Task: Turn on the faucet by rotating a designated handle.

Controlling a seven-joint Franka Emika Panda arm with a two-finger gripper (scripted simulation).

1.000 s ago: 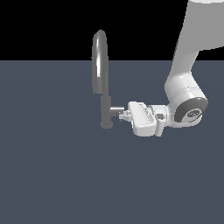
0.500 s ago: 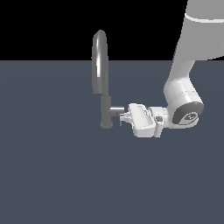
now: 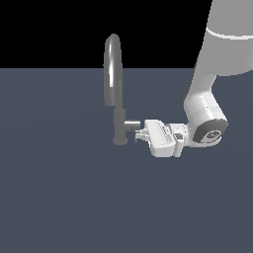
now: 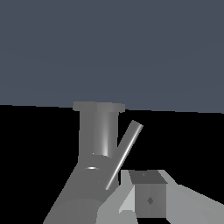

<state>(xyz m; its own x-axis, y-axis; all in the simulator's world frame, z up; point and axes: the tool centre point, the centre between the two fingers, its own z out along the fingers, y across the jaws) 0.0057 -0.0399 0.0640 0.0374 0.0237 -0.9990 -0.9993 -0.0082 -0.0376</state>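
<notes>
The fingers (image 3: 140, 135) sit right at the outer end of the handle (image 3: 132, 124), on the exterior view's right of the faucet's post. How far apart they stand I cannot tell: in the exterior view they are small and overlap the stub, and in the wrist view only one finger pad (image 4: 148, 199) shows clearly, lying just beside the thin rod lever (image 4: 124, 154) and possibly touching it. Nothing is visibly clamped.

The handle is a short horizontal metal cylinder jutting sideways from the low part of the post, with the slim rod angling off it. It looks rigid and smooth, so it is likely slippery under a light pinch; it should not flex or break, but it probably turns only about its own axis and resists any other push. The rod lever seems the better place to bear on, out near its free end where a sideways push gives the most turning effect. A pinch on the round stub itself risks sliding.

The faucet (image 3: 113, 74) stands upright on the dark table (image 3: 59, 197), its arched spout rising well above the handle.
</notes>
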